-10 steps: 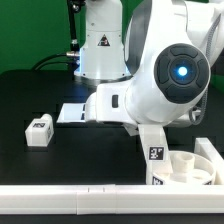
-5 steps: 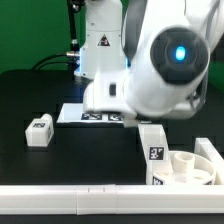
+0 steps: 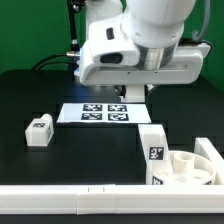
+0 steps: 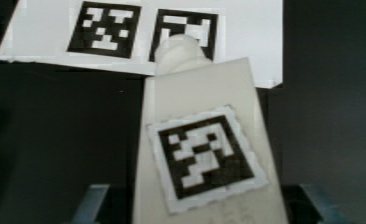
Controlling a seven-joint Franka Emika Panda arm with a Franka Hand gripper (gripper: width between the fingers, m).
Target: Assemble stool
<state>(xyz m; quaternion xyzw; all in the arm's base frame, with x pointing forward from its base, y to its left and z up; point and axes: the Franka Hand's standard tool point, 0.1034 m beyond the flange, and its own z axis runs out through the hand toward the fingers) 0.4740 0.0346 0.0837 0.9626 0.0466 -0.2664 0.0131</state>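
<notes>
Taking the exterior view as a clock face, the arm [image 3: 140,45] fills 12 o'clock and hangs above the marker board [image 3: 97,113], which lies flat near the centre of the black table [image 3: 30,95].

The stool is partly assembled. The seat [image 3: 190,166], a round white disc with recessed sockets, sits at 4 to 5 o'clock, close to the long white rail [image 3: 70,202] that runs across 6 o'clock. Fixed in the seat, on its 9 o'clock side, the upright leg [image 3: 153,152] stands on end with its tags facing the camera. The small leg [image 3: 39,131] rests alone at 9 o'clock, well apart from the rest.

In the wrist view the gripper [image 4: 201,205] is partly closed. One of its fingertips [image 4: 95,205] shows on each side of a leg [image 4: 198,140], which it grips. The marker board [image 4: 38,45] lies beyond the leg, partly hidden by the leg's far end.
</notes>
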